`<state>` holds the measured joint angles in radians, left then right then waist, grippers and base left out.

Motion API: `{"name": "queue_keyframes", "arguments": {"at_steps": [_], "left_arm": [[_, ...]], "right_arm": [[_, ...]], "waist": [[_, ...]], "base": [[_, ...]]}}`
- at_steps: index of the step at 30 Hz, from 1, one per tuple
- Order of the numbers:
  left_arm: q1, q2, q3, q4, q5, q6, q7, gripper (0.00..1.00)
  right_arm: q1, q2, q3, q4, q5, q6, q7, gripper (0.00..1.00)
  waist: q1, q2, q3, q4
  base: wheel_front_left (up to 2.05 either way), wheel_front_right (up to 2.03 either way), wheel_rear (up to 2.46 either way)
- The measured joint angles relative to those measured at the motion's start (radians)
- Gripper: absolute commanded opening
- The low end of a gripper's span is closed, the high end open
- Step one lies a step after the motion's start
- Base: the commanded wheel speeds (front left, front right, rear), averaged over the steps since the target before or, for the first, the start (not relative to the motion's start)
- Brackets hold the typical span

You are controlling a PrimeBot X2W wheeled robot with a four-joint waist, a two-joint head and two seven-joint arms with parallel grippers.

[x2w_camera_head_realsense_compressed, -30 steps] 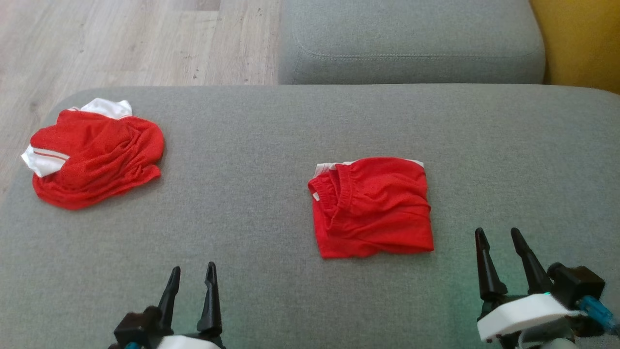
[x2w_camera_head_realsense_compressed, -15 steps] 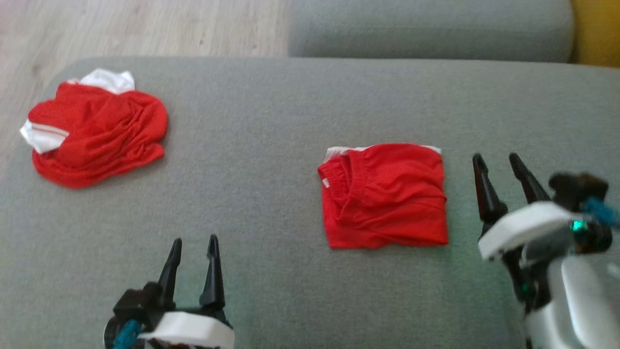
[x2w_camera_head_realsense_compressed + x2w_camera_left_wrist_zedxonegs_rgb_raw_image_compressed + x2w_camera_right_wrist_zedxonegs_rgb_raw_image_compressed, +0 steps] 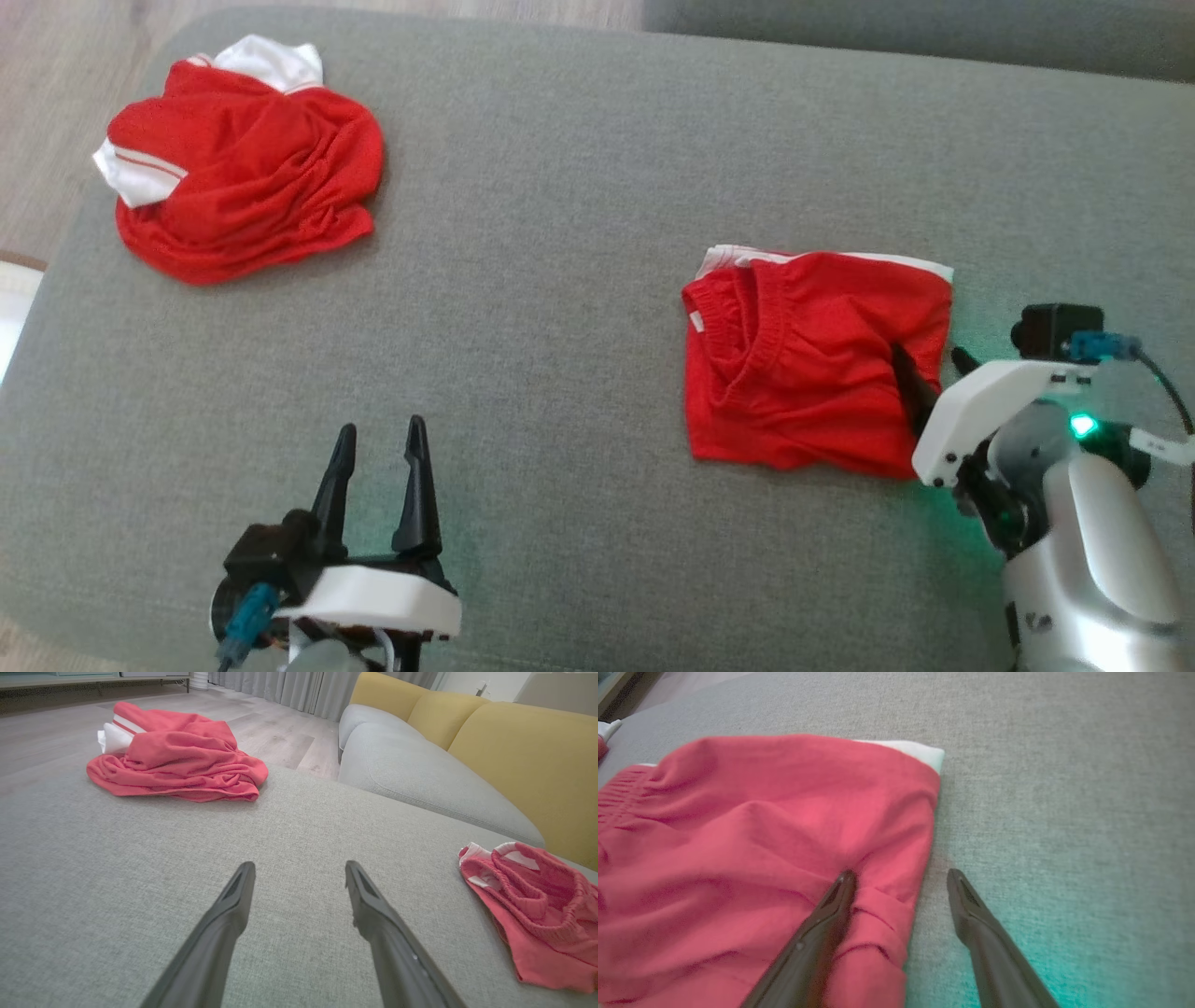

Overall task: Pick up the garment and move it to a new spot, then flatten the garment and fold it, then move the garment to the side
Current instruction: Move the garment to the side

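Nearest the robot, the left gripper (image 3: 381,426) hovers over bare upholstery with its two tapered, matte dark fingers parted and nothing between them. They point across the broad grey woven-fabric cushion (image 3: 560,280), whose weave is fine and flecked.

Further out on the robot's right, the right gripper (image 3: 927,352) also has its fingers spread. It straddles the right-hand edge of the folded red mesh garment (image 3: 803,355): one finger (image 3: 831,914) is over the cloth and the other is over the grey weave just beside it. Whether the finger presses into the cloth cannot be told. A green glow tints the cushion under this wrist.

The garment lies on the right half of the cushion as a rough rectangle, softly creased. It has a ribbed, gathered elastic band along its left side and a white strip along its far edge.

Well apart, at the far left corner, a crumpled red-and-white jersey garment (image 3: 243,159) sits in a rumpled mound. Beyond it is pale wood-plank floor (image 3: 56,75).
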<state>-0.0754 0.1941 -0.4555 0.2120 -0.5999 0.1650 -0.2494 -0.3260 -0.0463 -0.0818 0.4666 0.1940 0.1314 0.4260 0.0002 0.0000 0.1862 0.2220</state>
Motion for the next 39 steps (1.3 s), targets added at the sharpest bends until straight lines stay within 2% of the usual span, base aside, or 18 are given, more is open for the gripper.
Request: {"name": "queue_keyframes", "arguments": {"at_steps": [1,3,4,5,6,11,18,24,28,29,32,36,39], "left_arm": [[-0.003,-0.001,0.004,0.0,0.005,-0.003,0.0,1.0],[-0.004,-0.007,0.008,0.0,0.014,-0.008,0.0,1.0],[-0.004,-0.009,0.011,0.0,0.019,-0.008,0.0,1.0],[-0.004,-0.01,0.012,0.0,0.025,-0.008,0.0,1.0],[-0.004,-0.01,0.013,-0.002,0.032,-0.009,0.0,1.0],[-0.012,-0.012,0.027,-0.033,0.058,-0.017,-0.003,1.0],[-0.053,-0.007,0.03,-0.077,0.074,-0.025,-0.002,1.0],[-0.098,0.023,0.028,-0.127,0.095,-0.024,0.027,1.0],[-0.123,0.054,0.028,-0.15,0.114,-0.022,0.061,1.0],[-0.135,0.065,0.026,-0.158,0.117,-0.021,0.077,1.0],[-0.15,0.077,0.02,-0.169,0.127,-0.02,0.098,1.0],[-0.153,0.083,0.006,-0.183,0.127,-0.018,0.115,1.0],[-0.153,0.084,0.002,-0.183,0.128,-0.018,0.125,1.0]], "right_arm": [[-0.002,-0.001,0.003,0.001,0.004,0.0,0.0,1.0],[-0.019,-0.005,0.01,0.005,0.02,0.0,-0.001,0.44],[-0.029,-0.005,0.016,0.009,0.026,0.0,-0.002,0.34],[-0.038,-0.005,0.023,0.014,0.031,0.0,-0.005,0.34],[-0.042,-0.005,0.029,0.016,0.037,0.0,-0.012,0.0],[-0.058,0.0,0.038,0.019,0.033,0.0,-0.058,0.0],[-0.099,-0.01,0.017,-0.013,0.02,0.0,-0.099,0.0],[-0.126,-0.047,-0.021,-0.078,0.013,0.0,-0.124,0.0],[-0.149,-0.052,-0.03,-0.105,0.017,0.0,-0.136,0.0],[-0.162,-0.051,-0.031,-0.108,0.017,0.0,-0.144,0.0],[-0.178,-0.05,-0.026,-0.105,0.017,0.0,-0.146,0.0],[-0.203,-0.048,-0.019,-0.078,0.017,0.0,-0.156,0.0],[-0.237,-0.063,-0.002,-0.042,0.011,0.0,-0.164,0.0]], "waist": [[-0.0001,0.0,0.006,0.004],[-0.0001,0.0,0.016,0.008],[0.0,0.0,0.02,0.006],[0.0,0.0,0.023,0.002],[0.0,0.0,0.025,-0.003],[-0.0001,0.0,0.046,-0.046],[-0.0001,0.0,0.086,-0.141],[-0.0001,0.0,0.138,-0.272],[0.0,0.0,0.176,-0.371],[0.0,0.0,0.194,-0.419],[0.0,0.0,0.219,-0.484],[-0.0001,0.0,0.245,-0.548],[0.0,-0.0001,0.258,-0.56]], "base": [[0.0,0.0,0.0],[0.0,0.0,0.0],[0.0,0.0,0.0],[0.0,0.0,0.0],[0.0,0.0,0.0],[0.0,0.0,0.0],[0.0,0.0,0.0],[0.0,0.0,0.0],[0.0,0.0,0.0],[0.0,0.0,0.0],[0.0,0.0,0.0],[0.0,0.0,0.0],[0.0,0.0,0.0]]}}
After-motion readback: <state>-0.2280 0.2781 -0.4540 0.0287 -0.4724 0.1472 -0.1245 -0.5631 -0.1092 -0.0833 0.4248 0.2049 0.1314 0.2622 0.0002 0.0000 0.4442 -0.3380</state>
